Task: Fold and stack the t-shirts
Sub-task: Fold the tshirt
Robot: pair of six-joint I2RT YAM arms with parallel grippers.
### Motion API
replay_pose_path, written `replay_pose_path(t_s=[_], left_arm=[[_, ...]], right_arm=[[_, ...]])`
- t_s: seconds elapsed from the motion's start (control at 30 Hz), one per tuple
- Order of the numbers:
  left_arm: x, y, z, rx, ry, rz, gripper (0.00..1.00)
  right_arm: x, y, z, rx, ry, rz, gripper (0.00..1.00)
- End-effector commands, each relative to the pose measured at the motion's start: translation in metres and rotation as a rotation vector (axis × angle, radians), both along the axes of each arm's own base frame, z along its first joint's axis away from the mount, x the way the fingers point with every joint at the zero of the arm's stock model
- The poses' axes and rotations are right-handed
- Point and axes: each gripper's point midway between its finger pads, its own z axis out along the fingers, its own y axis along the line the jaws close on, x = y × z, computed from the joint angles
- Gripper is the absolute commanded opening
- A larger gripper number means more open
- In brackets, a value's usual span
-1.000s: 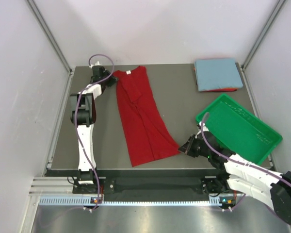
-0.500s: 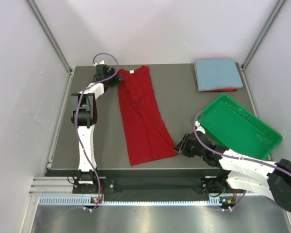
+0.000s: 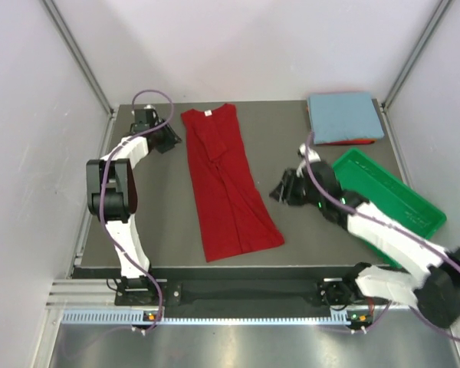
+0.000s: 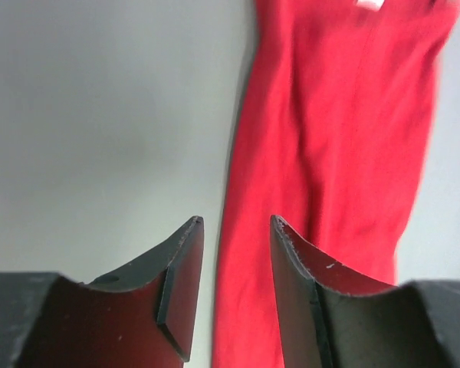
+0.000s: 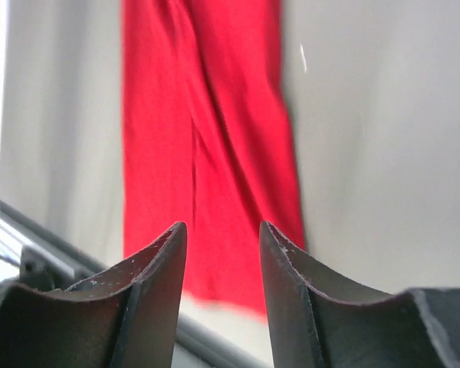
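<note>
A dark red t-shirt [image 3: 222,184] lies on the table as a long narrow strip, white neck label [image 3: 205,113] at the far end. My left gripper [image 3: 171,139] stands open just left of its collar end, apart from the cloth; in the left wrist view the gripper [image 4: 234,222] holds nothing and the shirt [image 4: 330,115] lies ahead. My right gripper [image 3: 276,192] is open to the right of the strip's middle; between its fingertips [image 5: 222,226] there is nothing, with the shirt [image 5: 207,115] beyond. A folded light blue t-shirt [image 3: 343,115] rests on a folded red one [image 3: 345,142] at the far right corner.
A green plastic tray [image 3: 406,201] sits at the right, partly under my right arm. The dark table [image 3: 161,215] ends at a metal rail along the near edge [image 5: 31,253]. White walls close in the left, back and right sides.
Both grippers have opened and let go of the red shirt. The left one drew back leftward from the collar. The right one moved from the near hem corner farther up the table.
</note>
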Motion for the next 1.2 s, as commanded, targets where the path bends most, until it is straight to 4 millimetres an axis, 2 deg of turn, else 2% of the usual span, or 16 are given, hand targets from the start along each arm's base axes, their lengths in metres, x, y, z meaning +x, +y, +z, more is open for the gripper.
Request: replay_pose_path(t_s=[0.0, 0.07, 0.13, 0.17, 0.2, 0.27, 0.3, 0.37, 0.43, 0.47, 0.5, 0.57, 0.6, 0.67, 0.87, 1.17], left_arm=[[-0.056, -0.032, -0.004, -0.005, 0.117, -0.073, 0.45], [-0.078, -0.044, 0.004, 0.026, 0.12, -0.098, 0.46], [-0.1, -0.043, -0.012, 0.039, 0.151, -0.096, 0.48], [-0.1, -0.04, -0.009, 0.05, 0.125, -0.096, 0.48], [-0.099, -0.037, -0.01, 0.051, 0.114, -0.091, 0.48], [-0.092, -0.027, -0.008, 0.033, 0.102, -0.084, 0.49], [-0.081, -0.027, 0.0, 0.015, 0.066, -0.087, 0.49], [-0.067, -0.027, -0.003, -0.01, 0.053, -0.094, 0.49], [-0.042, -0.031, 0.0, -0.033, 0.021, -0.102, 0.49], [-0.033, -0.033, -0.001, -0.039, 0.012, -0.106, 0.49], [-0.017, -0.034, 0.011, -0.042, -0.029, -0.106, 0.49], [0.003, -0.034, -0.004, -0.046, -0.028, -0.092, 0.49], [0.019, -0.033, 0.005, -0.046, -0.064, -0.086, 0.49], [0.038, -0.03, -0.013, -0.042, -0.066, -0.068, 0.49], [0.097, -0.027, -0.018, -0.025, -0.147, -0.047, 0.49], [0.129, -0.026, -0.041, -0.042, -0.164, -0.015, 0.43]], right_arm=[[0.054, 0.022, 0.024, -0.027, -0.103, 0.163, 0.43], [0.081, 0.038, 0.048, -0.028, -0.167, 0.228, 0.45], [0.109, 0.044, 0.025, -0.079, -0.123, 0.24, 0.46], [0.126, 0.052, 0.04, -0.072, -0.166, 0.252, 0.47], [0.138, 0.058, 0.019, -0.074, -0.121, 0.271, 0.47], [0.164, 0.066, 0.024, -0.052, -0.142, 0.272, 0.47], [0.178, 0.071, 0.004, -0.055, -0.121, 0.269, 0.48], [0.209, 0.076, 0.008, -0.031, -0.153, 0.239, 0.48], [0.237, 0.083, -0.027, -0.018, -0.106, 0.22, 0.46], [0.259, 0.087, -0.012, 0.027, -0.133, 0.196, 0.45], [0.27, 0.092, -0.041, 0.039, -0.083, 0.197, 0.44], [0.299, 0.1, -0.028, 0.078, -0.123, 0.179, 0.44], [0.309, 0.1, -0.052, 0.068, -0.101, 0.161, 0.44], [0.334, 0.102, -0.041, 0.096, -0.149, 0.134, 0.44], [0.372, 0.104, -0.059, 0.153, -0.206, 0.076, 0.42], [0.397, 0.113, -0.072, 0.241, -0.225, 0.017, 0.37]])
